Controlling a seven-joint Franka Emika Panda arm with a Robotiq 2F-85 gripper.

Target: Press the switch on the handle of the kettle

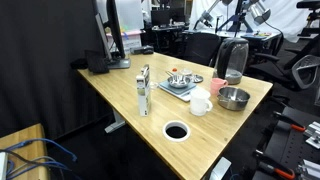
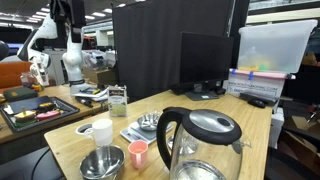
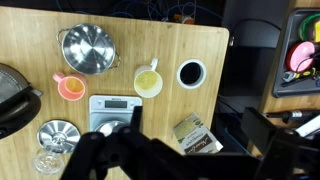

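Well above the table (image 3: pixel 200 40), the Franka arm's gripper (image 3: pixel 118 138) hangs at the lower edge of the wrist view. Its dark fingers are blurred against the wood, but they stand wide apart. The kettle (image 2: pixel 205 145) fills the lower right foreground in an exterior view, black lid on, with its curved black handle (image 2: pixel 165 135) on the left side of the body. In the wrist view a large part of the kettle shows at the left edge of the frame, well apart from the gripper. Also on the table in that view are a steel bowl (image 3: pixel 88 48) at upper left, a pink cup (image 3: pixel 70 87), a white mug (image 3: pixel 148 82), a grey scale (image 3: pixel 115 104) and a small box (image 3: pixel 197 133) at lower right. The switch is too small to make out in any view.

By these pictures the task is at its opening: nothing touches the kettle, and the approach is yet to be made. The next move would seem to call for carrying the gripper toward the left of the wrist frame, clear of the cup and bowl. It would then come down at the handle's top and push the switch with a fingertip, gently enough not to shove the kettle.
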